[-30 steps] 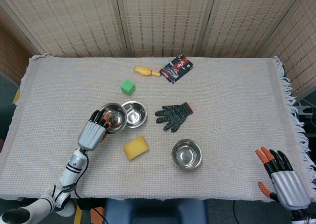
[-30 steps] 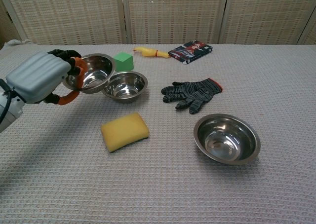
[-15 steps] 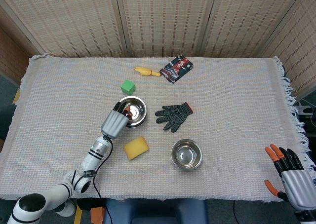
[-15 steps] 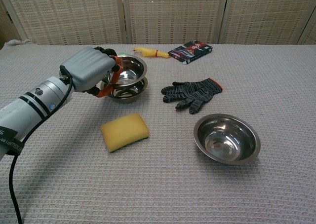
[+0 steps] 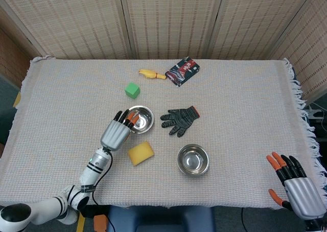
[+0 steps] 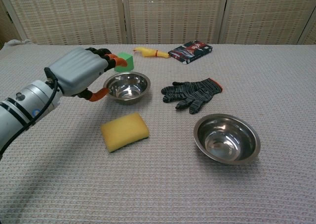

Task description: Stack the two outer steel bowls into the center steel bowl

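Observation:
A steel bowl stack (image 5: 141, 118) (image 6: 127, 86) stands left of centre, one bowl nested in the other. My left hand (image 5: 117, 132) (image 6: 79, 73) hovers just at its left rim, fingers spread, holding nothing. A single steel bowl (image 5: 193, 159) (image 6: 226, 138) stands alone toward the front right. My right hand (image 5: 296, 188) hangs open off the table's front right corner, far from the bowls; the chest view does not show it.
A yellow sponge (image 5: 140, 153) (image 6: 124, 130) lies in front of the stack. A dark glove (image 5: 179, 119) (image 6: 192, 93) lies between the bowls. A green cube (image 5: 132, 90) (image 6: 124, 61), a yellow toy (image 5: 151, 74) and a dark packet (image 5: 182, 71) lie further back.
My left hand carried the left bowl rightward, set it into the centre bowl, let go and drew back to the left. My right hand shifted slightly at the table's corner.

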Available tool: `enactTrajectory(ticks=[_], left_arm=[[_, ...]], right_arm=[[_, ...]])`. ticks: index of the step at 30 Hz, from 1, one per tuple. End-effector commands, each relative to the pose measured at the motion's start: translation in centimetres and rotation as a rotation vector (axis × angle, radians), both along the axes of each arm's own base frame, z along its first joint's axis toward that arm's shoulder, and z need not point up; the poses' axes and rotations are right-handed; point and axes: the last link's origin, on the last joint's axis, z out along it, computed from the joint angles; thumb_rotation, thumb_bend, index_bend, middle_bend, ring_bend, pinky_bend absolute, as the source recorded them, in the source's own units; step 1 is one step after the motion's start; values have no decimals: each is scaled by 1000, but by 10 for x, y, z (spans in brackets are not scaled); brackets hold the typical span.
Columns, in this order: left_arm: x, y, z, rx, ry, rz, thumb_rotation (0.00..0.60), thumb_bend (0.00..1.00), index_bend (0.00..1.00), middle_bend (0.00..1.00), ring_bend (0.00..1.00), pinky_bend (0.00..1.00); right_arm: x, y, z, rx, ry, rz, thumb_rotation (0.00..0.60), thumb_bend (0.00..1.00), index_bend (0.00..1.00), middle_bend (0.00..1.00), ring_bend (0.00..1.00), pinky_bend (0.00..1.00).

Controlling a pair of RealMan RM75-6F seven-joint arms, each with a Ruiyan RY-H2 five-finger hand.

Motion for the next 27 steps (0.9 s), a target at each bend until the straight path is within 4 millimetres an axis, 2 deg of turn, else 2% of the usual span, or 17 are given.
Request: enactTrajectory(ticks=[1, 5, 9, 14, 16, 18, 23, 27], left_arm=[[-38, -44, 35, 19, 5, 41, 600, 417, 149, 158, 105, 225], [-69, -84, 57, 7, 5, 80, 600, 417, 145, 158, 105, 225], [-93, -108, 67, 3, -2, 108, 600, 417, 125, 157, 105, 224], [-102, -115, 71, 10, -13, 127, 600, 416, 125, 156, 105, 224], [-111, -120, 76, 19, -23, 147, 600, 414, 123, 156, 105, 223], [-121, -128, 87, 40, -37, 163, 600, 414, 121, 156, 105, 222], [-126, -129, 94, 49, -44, 161, 600, 414, 121, 156, 105, 222], [-129, -129, 98, 58, -45, 162, 600, 414, 121, 156, 105, 222]], right_arm=[[4, -5, -19, 60, 15, 57, 600, 196, 0, 0, 0, 0], [13, -16, -52, 139, 34, 124, 600, 196, 0, 0, 0, 0], [25, -27, -85, 211, 77, 189, 600, 195, 52, 0, 0, 0], [30, -34, -101, 234, 94, 214, 600, 197, 172, 0, 0, 0], [33, -43, -116, 247, 104, 221, 600, 199, 240, 0, 0, 0], [34, -58, -140, 280, 111, 203, 600, 199, 277, 0, 0, 0], [38, -76, -167, 294, 106, 188, 600, 199, 313, 0, 0, 0], [43, -87, -177, 287, 87, 196, 600, 199, 310, 0, 0, 0]])
